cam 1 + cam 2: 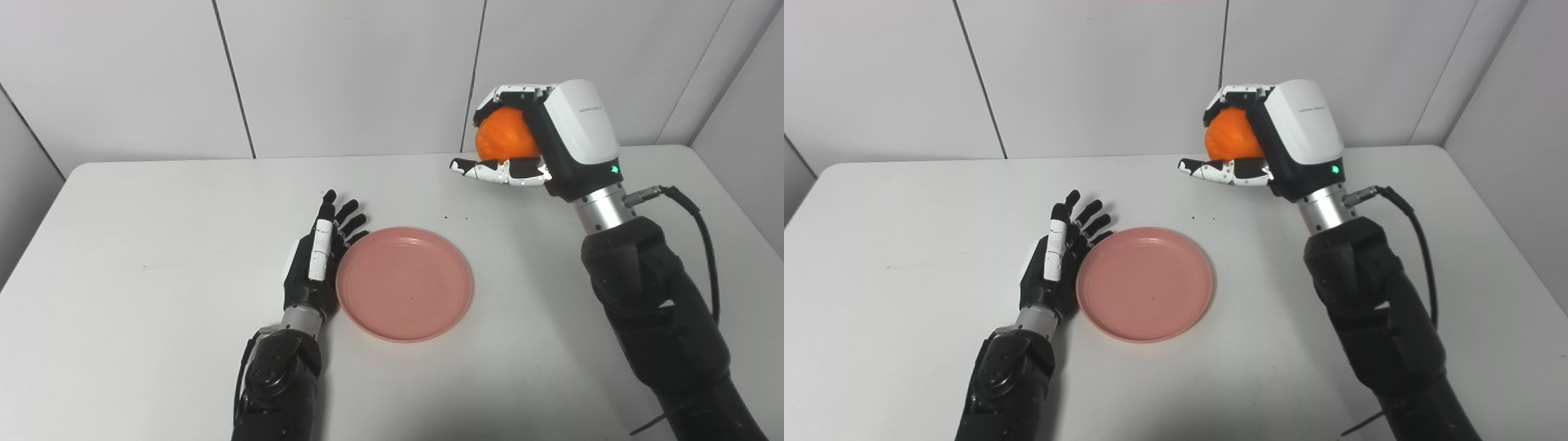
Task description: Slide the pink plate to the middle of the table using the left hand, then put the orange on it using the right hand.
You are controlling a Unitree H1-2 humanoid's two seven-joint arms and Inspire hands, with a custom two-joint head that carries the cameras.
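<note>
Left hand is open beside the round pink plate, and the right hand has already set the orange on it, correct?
Not quite. The right hand holds the orange in the air beyond the round pink plate, as the left eye view shows. The left hand is open beside it.

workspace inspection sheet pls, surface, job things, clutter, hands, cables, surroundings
Surface: white table, a few tiny dark specks behind the plate.
Job's things: pink plate flat near the table's middle, nothing on it; orange held up in the air, behind and to the right of the plate.
Clutter: nothing seen.
Hands: left hand flat with fingers apart, against the plate's left rim; right hand closed around the orange.
Cables: black cable loops from the right wrist down the forearm; thin one by the left forearm.
Surroundings: plain pale wall panels with seams.
</note>
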